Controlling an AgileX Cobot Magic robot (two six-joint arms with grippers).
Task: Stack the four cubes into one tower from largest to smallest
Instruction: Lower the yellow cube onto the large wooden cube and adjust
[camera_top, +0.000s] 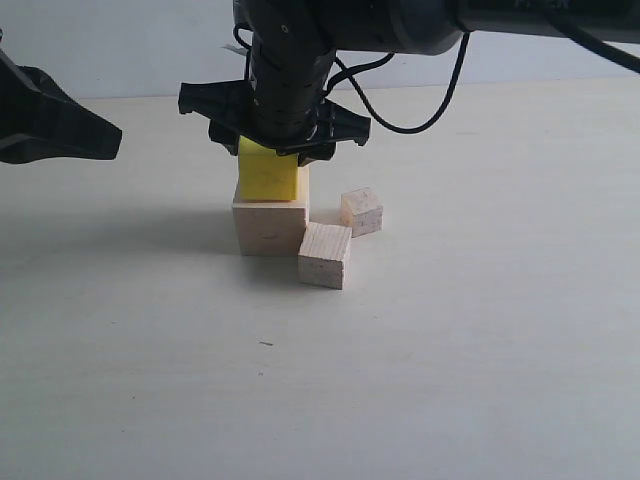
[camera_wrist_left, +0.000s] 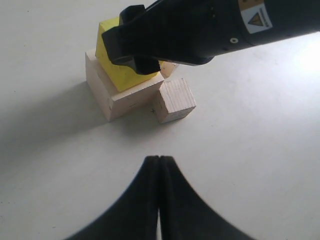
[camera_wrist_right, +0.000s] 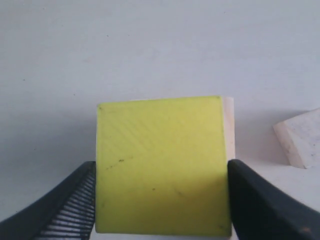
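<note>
Right wrist view has the right gripper (camera_wrist_right: 162, 200) closed on the yellow cube (camera_wrist_right: 162, 160), one finger flat against each of two opposite sides, with a sliver of pale wood showing past one edge. From the exterior view that wood is the large cube (camera_top: 270, 228), which stands on the worktop (camera_top: 450, 380) with the yellow one on top of it, sitting a little off square; whether its full weight is down yet I cannot tell. By my reckoning the second tier is placed but not released, so the tower is about half built. The medium cube (camera_top: 325, 256) lies on the worktop touching or just beside the large cube's front corner, and the small cube (camera_top: 361, 211) sits near it, a little apart; both have yet to go up, medium first. The left gripper (camera_wrist_left: 159, 167) hangs off to the side, fingertips pressed together and holding nothing. No container of any kind is in view.
</note>
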